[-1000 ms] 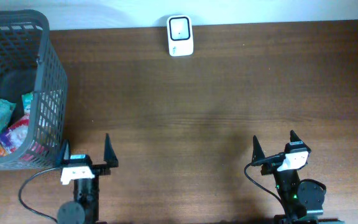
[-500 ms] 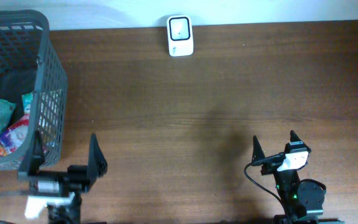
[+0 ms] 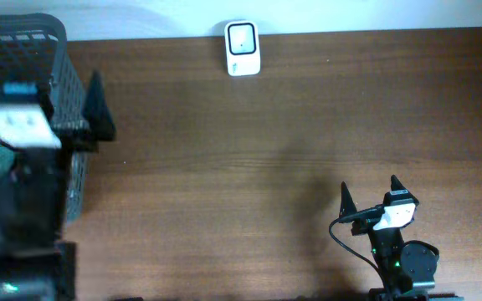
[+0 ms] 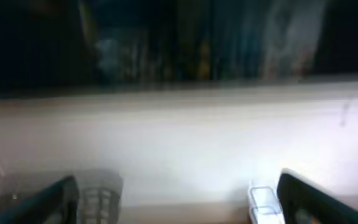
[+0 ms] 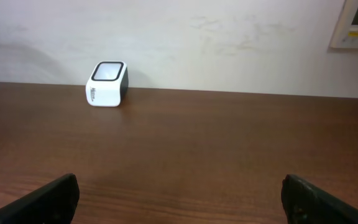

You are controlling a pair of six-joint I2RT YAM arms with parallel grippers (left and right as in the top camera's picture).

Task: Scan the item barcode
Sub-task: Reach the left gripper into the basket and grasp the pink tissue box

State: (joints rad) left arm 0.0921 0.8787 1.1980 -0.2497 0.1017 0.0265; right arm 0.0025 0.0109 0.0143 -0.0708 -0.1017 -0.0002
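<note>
Our left gripper (image 4: 176, 180) and right gripper (image 5: 179, 180) stand spread and empty, while the item, which we judge hidden in the basket (image 3: 69, 84) at far left, is probably light and best pinched at an edge.

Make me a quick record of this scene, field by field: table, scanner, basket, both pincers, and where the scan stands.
table: brown wood
scanner: white, at the table's far edge, nothing close to it
basket: grey mesh, at the left end, contents not visible
left pincer: open, empty, raised above the basket, blurred
right pincer: open, empty, low at the near edge, facing the scanner
scan: not yet done, no item held
</note>
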